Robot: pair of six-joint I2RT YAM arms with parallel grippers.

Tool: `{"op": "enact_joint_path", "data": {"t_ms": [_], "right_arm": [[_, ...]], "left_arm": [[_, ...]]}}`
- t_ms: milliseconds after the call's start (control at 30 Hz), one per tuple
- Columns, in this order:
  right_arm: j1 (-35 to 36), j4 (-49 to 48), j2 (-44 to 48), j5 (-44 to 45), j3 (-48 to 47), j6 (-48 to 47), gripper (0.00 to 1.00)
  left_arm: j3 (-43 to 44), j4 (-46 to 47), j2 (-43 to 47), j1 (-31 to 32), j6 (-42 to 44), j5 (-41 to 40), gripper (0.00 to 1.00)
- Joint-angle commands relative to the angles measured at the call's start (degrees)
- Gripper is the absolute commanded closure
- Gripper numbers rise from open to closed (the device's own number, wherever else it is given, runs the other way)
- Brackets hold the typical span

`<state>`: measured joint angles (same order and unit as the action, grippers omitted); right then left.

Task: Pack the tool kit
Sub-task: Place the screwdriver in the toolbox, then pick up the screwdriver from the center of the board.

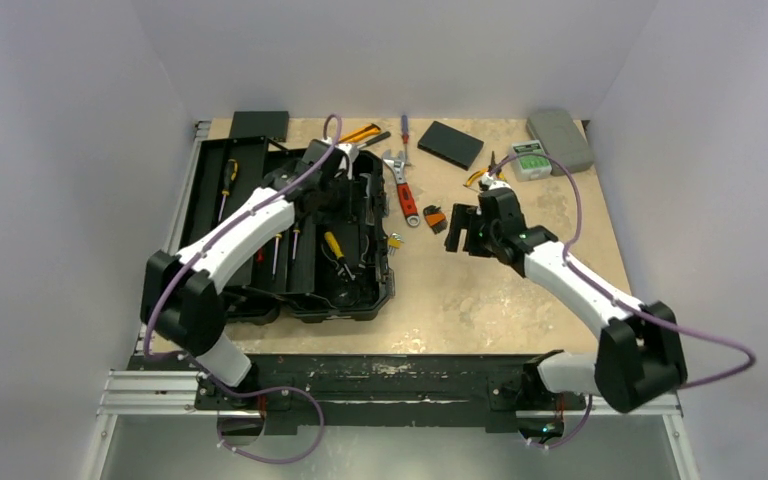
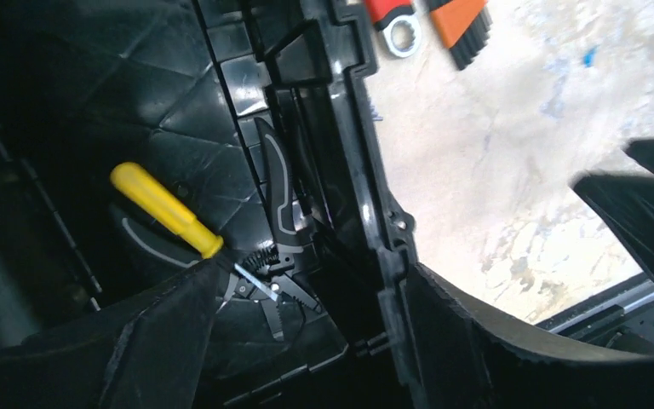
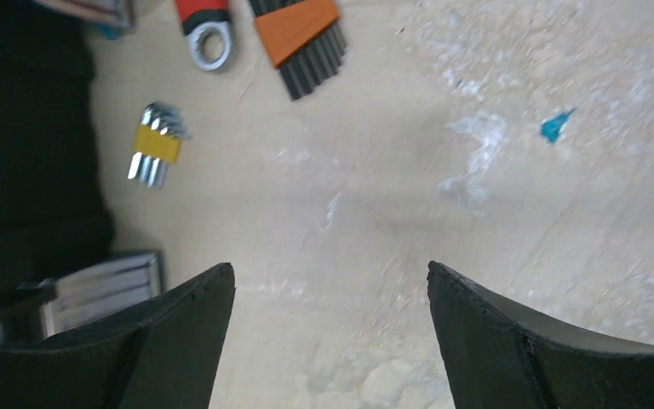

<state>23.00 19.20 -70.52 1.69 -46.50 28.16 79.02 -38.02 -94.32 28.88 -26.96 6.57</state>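
One step: fetching hex keys [image 3: 155, 145].
Left gripper [image 2: 311, 281]: spread, astride toolbox [image 2: 358, 170] wall.
Right gripper [image 3: 329, 273]: spread, empty; must centre over them.

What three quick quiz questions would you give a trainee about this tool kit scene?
1. Fill in: the small hex key set on the table has a ___ holder.
2. Where does the yellow-handled screwdriver lie? A on the table, B inside the toolbox, C on the hex key set.
3. True or false: the right gripper is open, with nothing between its fingers.
Key: 1 yellow; 2 B; 3 true.
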Motion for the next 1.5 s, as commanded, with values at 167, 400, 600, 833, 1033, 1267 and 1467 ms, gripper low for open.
{"op": "enact_joint_path", "data": {"t_ms": [167,400,600,833,1033,1267,1467], "right_arm": [[0.3,6.6,-19.8,12.7,-18.7,-12.0,0.17],[0.3,7.8,-33.8,4.6,-30.5,-19.0,0.17],[0.4,7.4,-39.9,0.7,-38.9,-19.7,0.18],[0.6,10.3,-45.1,7.0,-48.2,-17.7,0.23],[-6.6,18.1,-46.9,3.7,-54.3,-18.4,0.19],[-12.3,21.7,-47.2,9.5,-52.9,-19.9,0.08],[-16.3,19.8,-48.6,10.8,-52.3,-16.9,0.08]], "left_arm": [[-3.7,4.3,16.0,1.1,0.6,-2.8,0.12],[-8.0,8.0,24.0,1.3,0.5,-1.7,0.06],[-8.0,6.5,26.5,1.3,1.3,-1.8,0.05],[-7.9,6.0,28.0,1.4,1.4,-1.8,0.05],[-6.3,5.6,26.9,1.4,0.7,0.5,0.05],[-6.7,7.3,27.6,1.6,-1.2,3.8,0.06],[-7.0,7.4,29.7,1.9,-1.6,3.9,0.06]]}}
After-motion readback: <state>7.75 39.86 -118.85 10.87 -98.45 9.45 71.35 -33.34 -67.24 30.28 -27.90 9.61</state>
